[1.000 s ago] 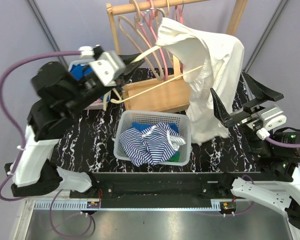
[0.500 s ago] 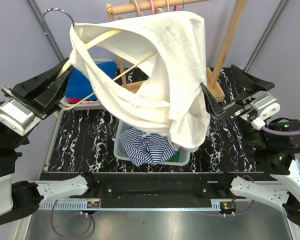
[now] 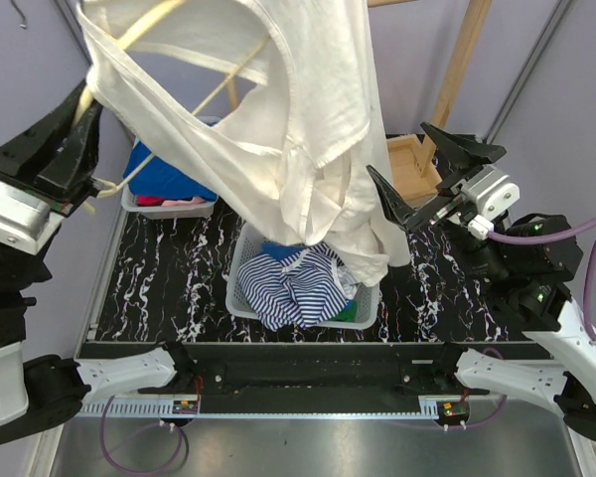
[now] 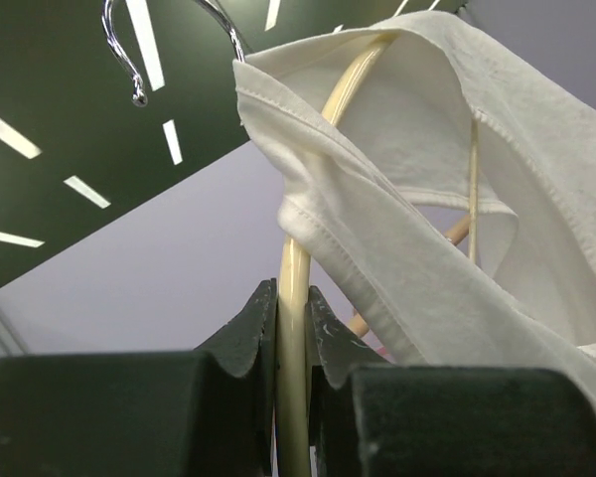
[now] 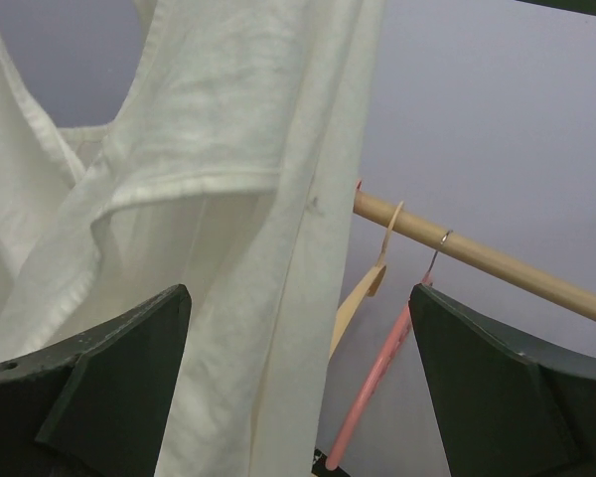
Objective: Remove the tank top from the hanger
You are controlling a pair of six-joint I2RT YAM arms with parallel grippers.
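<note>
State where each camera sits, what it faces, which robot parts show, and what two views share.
Top external: above, behind, looking down on tank top and basket; left arm and right arm show.
Left wrist: behind shut jaws, looking up along the clamped hanger.
Right wrist: behind open jaws, facing the tank top.
Shared: tank top.

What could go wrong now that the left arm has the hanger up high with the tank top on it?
The left gripper grips only one end of the hanger, so a tug on the tank top may twist it loose. The strap wraps the hanger's arm and could snag. The open right gripper may catch just a loose fold.
</note>
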